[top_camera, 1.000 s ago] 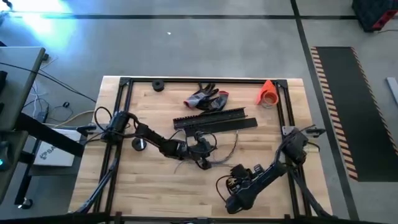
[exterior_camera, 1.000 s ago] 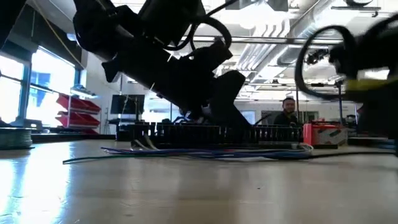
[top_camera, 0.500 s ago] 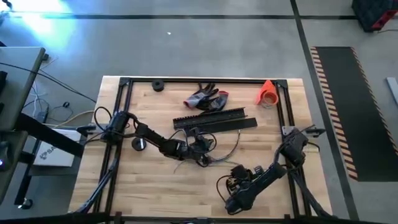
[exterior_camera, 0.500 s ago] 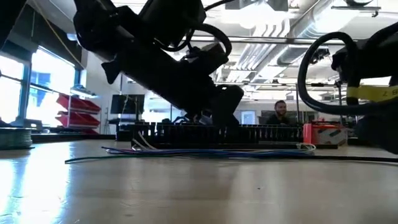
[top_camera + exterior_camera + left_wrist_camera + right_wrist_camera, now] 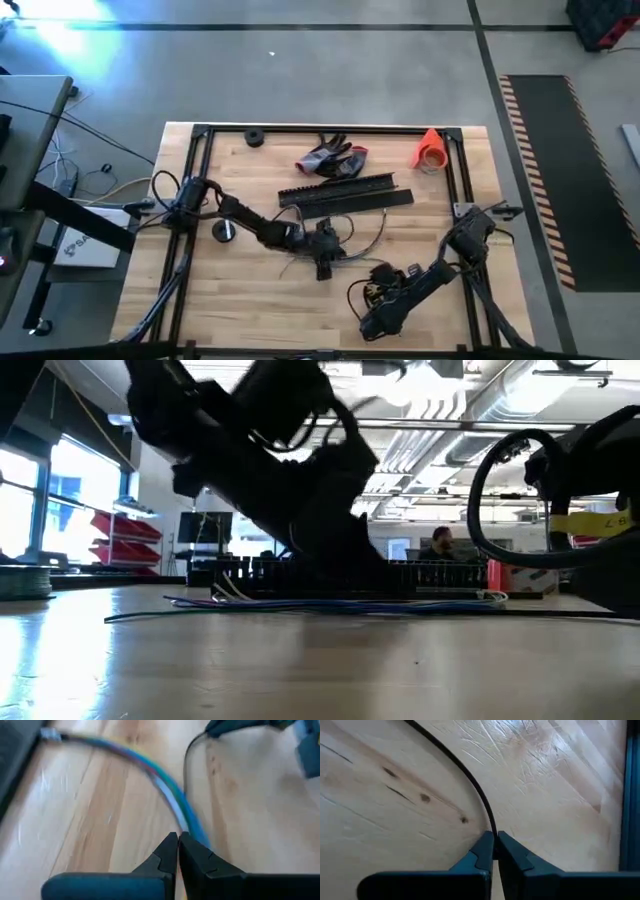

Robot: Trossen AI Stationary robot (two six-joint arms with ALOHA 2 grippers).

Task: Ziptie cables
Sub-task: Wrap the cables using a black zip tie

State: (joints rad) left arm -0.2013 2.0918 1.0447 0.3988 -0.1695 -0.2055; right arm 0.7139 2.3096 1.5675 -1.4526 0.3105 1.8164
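Note:
The cables, a thin bundle of grey-white, blue and green wires, lie in a curve across the middle of the table, flat on the wood. My left gripper is down at the bundle, shut. My right gripper is just right of the bundle, shut on a thin black strand that lies on the wood. My left gripper has the cable bundle at its shut fingertips; the wires disappear behind one finger, so the exact hold is hidden. The rest of the bundle lies slack on the table. My right gripper pinches the thin black strand between its fingertips. The strand runs on from the tips in a curve, flat on the wood.
Long black slotted strips lie just beyond the cables. Grey-and-red gloves, an orange cone and a small black roll sit at the far edge. Black frame rails run along the table's sides. A person shows in the room behind.
My left gripper has gone down and a little toward the table's near edge, onto the cables. My right gripper has shifted slightly toward the table's left.

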